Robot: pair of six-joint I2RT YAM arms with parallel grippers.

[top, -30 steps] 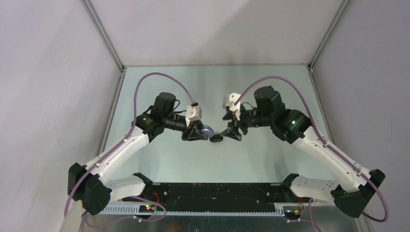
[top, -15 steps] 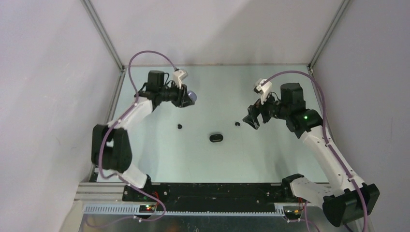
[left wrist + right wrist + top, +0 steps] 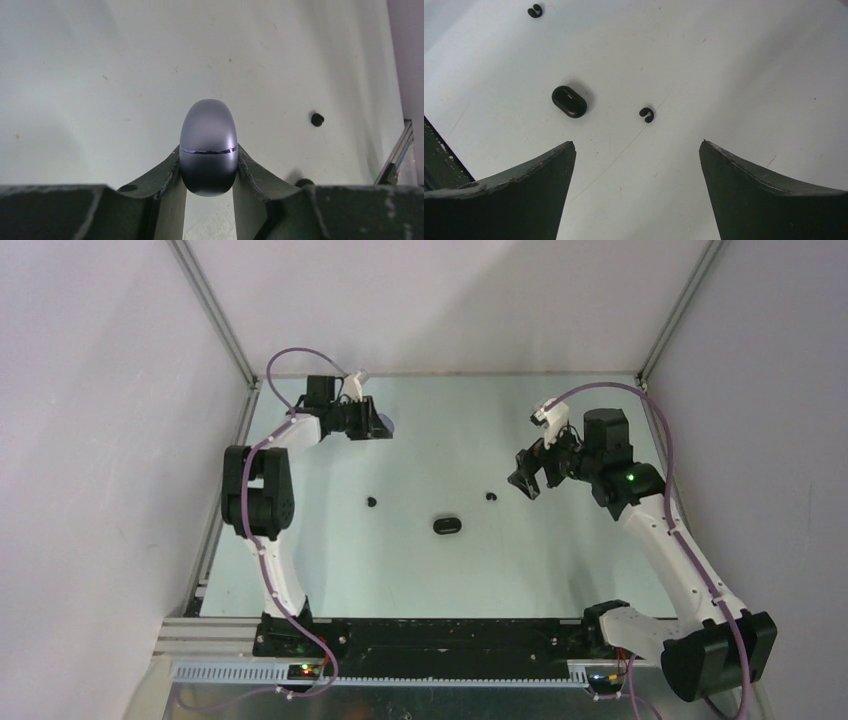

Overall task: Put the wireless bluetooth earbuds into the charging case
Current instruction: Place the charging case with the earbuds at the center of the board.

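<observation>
- The left claw (image 3: 208,167) is clamped on a smooth lilac-grey oval plastic charging case (image 3: 208,135), held over the pale green desk (image 3: 460,420) near its far-left corner.
- The right claw (image 3: 636,145) hangs empty with its fingers wide apart, toward the right edge of the desk.
- A glossy black oval charging case (image 3: 447,525) lies in the middle of the desk and looks shut. One tiny black hooked earbud (image 3: 372,502) lies to its left and a second black earbud (image 3: 490,496) to its right, both apart from it.
- No lilac earbuds show in any view.
- Risk: the lilac case is gripped by its rounded, slick flanks, so a jolt could squirt it out of the fingers.
- Risk: the black earbuds are tiny against the wide fingers, so an off-centre closing would likely flick one away or pinch it crooked.
- Risk: if the black case is closed, as it looks, pressing an earbud at it would only shove the case along.
</observation>
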